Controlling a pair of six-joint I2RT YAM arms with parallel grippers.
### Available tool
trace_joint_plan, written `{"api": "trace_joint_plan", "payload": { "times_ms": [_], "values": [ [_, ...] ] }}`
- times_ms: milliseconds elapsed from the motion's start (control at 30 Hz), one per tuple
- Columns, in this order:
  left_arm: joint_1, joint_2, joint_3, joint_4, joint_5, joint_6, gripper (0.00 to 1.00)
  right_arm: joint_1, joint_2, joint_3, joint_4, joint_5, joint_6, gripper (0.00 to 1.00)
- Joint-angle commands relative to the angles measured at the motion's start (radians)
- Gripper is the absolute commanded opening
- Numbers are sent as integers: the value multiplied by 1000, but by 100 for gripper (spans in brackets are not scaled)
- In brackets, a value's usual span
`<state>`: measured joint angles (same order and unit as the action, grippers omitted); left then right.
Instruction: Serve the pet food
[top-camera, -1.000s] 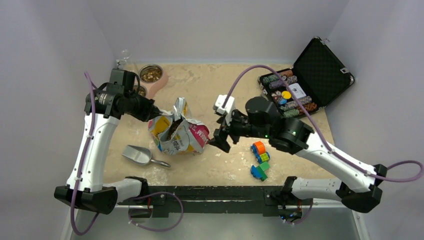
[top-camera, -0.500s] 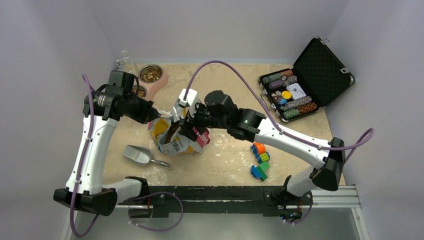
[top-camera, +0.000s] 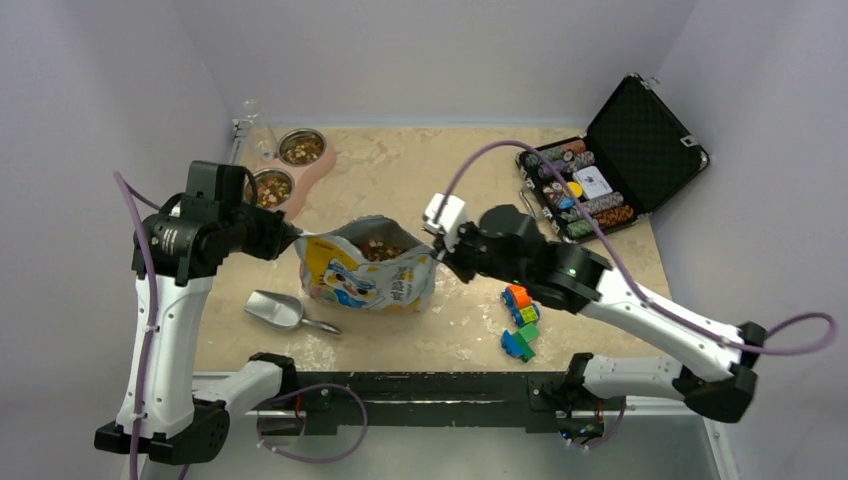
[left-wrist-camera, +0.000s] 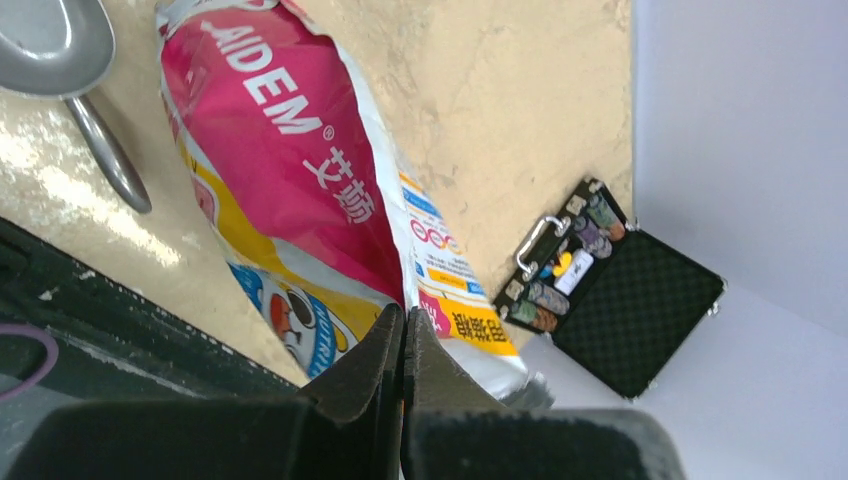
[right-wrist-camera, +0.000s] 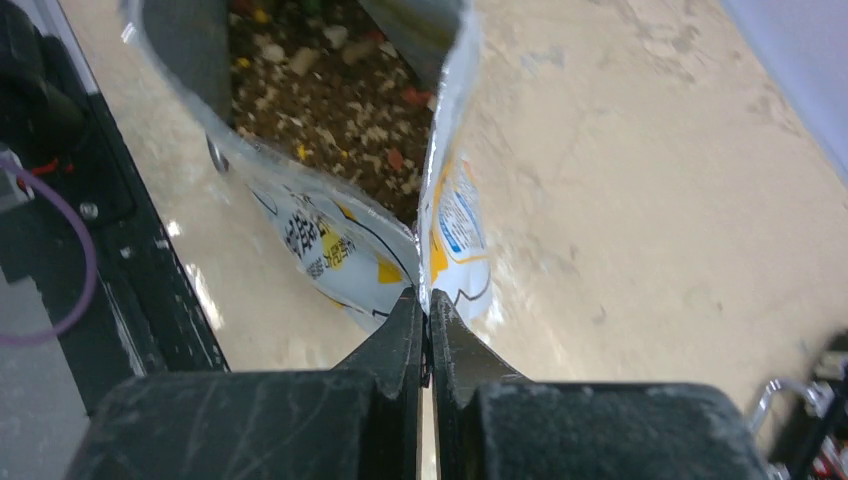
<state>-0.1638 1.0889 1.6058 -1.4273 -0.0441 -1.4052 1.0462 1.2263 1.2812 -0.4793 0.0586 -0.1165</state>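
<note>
**A:** What do the jaws hold at this moment?

**B:** My left gripper (left-wrist-camera: 403, 318) is closed on the left rim of the bag (top-camera: 370, 285), with the thin foil pinched flat between its 2 fingers. My right gripper (right-wrist-camera: 428, 300) is closed on the opposite rim in the same manner.

**A:** And where is the food?

**B:** The pet food (right-wrist-camera: 340, 110) is inside the bag. I see the brown pellets through the open mouth. The bag stands left of the middle of the table (top-camera: 400, 170). Its mouth is stretched between my 2 grippers, so the long axis of the mouth runs from left to right.

**A:** On what does the next move turn?

**B:** On the left side, I think. The scoop (top-camera: 275, 310) lies just beside the near-left corner of the bag. The 2 bowls (top-camera: 283, 150) are behind the bag to the left, and both have some pellets in them. Both are nearer to my left arm. But that arm must first release its rim, and then I judge the mouth may fall shut with only 1 grip.
</note>
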Motion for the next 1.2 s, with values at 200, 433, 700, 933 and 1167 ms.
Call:
{"api": "trace_joint_plan", "payload": {
  "times_ms": [200, 433, 700, 933, 1167],
  "values": [
    [7, -7, -21, 134, 39, -60, 0, -41, -449, -273, -80, 243, 24, 0],
    [9, 23, -12, 127, 204, 2, 0, -42, -437, -248, -63, 193, -4, 0],
    [-1, -131, -157, 131, 432, -104, 74, -41, -339, -149, -5, 105, -44, 0],
    [-106, -131, -188, 221, 455, -257, 99, -41, -323, -140, -1, 57, -60, 0],
    [-205, -80, -191, 212, 312, -448, 97, -41, -353, -151, -31, 53, -80, 0]
  ]
}}
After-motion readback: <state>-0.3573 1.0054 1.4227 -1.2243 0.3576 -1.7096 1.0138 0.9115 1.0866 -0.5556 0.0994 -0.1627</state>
